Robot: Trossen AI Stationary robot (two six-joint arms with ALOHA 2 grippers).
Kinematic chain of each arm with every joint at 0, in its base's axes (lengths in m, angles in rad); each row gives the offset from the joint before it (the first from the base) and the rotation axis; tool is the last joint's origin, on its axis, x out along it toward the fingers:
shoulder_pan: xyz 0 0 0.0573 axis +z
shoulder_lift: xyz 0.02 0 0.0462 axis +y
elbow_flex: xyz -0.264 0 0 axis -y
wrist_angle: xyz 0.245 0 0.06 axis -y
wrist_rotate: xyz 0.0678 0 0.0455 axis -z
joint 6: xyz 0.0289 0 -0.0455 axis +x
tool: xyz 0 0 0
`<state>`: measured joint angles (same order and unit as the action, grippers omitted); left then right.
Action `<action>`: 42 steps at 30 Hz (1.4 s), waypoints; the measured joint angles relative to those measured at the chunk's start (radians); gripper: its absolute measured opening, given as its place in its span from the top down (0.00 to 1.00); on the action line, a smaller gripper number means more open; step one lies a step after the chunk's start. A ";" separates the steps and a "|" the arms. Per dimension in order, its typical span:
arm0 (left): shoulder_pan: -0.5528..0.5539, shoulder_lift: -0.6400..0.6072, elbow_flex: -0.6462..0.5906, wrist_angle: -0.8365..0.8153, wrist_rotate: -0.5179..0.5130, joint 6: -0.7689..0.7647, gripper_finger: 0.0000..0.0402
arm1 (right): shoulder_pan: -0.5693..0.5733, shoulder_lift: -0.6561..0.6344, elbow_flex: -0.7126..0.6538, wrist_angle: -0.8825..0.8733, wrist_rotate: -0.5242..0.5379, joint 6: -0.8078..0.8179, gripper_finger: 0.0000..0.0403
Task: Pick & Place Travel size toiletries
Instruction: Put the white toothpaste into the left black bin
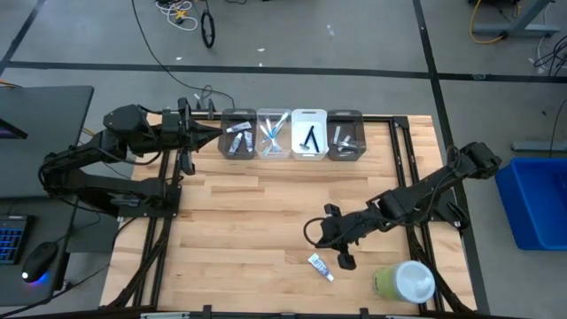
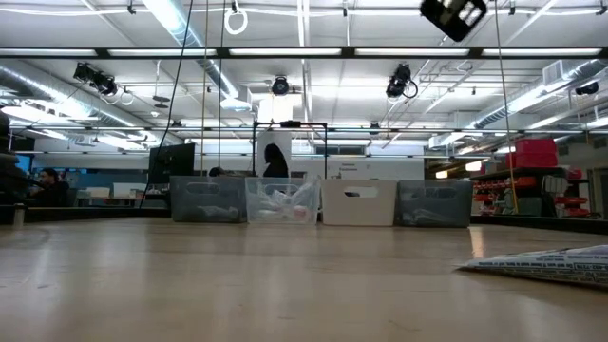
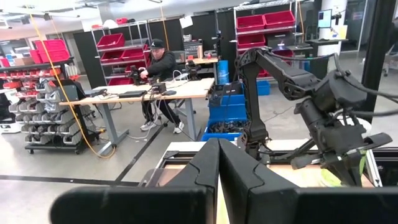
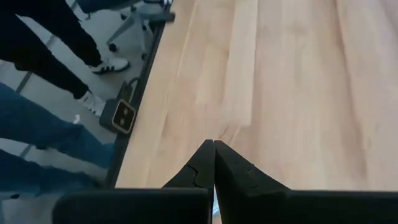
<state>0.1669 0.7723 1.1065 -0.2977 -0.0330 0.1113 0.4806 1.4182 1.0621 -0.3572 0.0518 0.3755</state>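
A small white-blue toothpaste tube (image 1: pixel 321 266) lies flat on the wooden table near its near-right part; the low view shows the tube (image 2: pixel 546 263) at the right. My right gripper (image 1: pixel 345 260) (image 4: pixel 213 152) is shut and hovers just beyond the tube, touching nothing. My left gripper (image 1: pixel 213 133) (image 3: pixel 218 163) is shut and empty, by the leftmost bin at the far edge. Other toiletries lie in a row of bins: small tubes in the grey bin (image 1: pixel 237 140), toothbrushes in the clear bin (image 1: pixel 274 135), black razors in the white bin (image 1: pixel 309 140).
A fourth, grey bin (image 1: pixel 346 137) ends the row on the right. A large green-and-white round container (image 1: pixel 405 282) stands at the near-right corner, close to my right arm. Bare wood spreads across the table's middle and left (image 1: pixel 239 230). People's legs show beyond the table edge in the right wrist view.
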 joint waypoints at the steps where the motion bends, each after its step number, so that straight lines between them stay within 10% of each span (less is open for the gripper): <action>1: 0.000 0.000 0.000 0.000 0.000 0.002 0.96 | 0.007 0.000 -0.010 0.000 0.000 0.023 0.98; 22: 0.000 0.000 0.000 -0.001 -0.008 -0.027 0.96 | 0.084 0.001 -0.103 0.005 -0.027 0.176 0.33; 42: 0.000 0.000 0.000 -0.003 -0.008 -0.025 0.96 | 0.082 0.212 0.034 -0.119 0.002 0.366 0.31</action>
<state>0.1669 0.7727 1.1065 -0.3010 -0.0412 0.0860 0.5625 1.6306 1.0956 -0.4765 0.0538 0.7416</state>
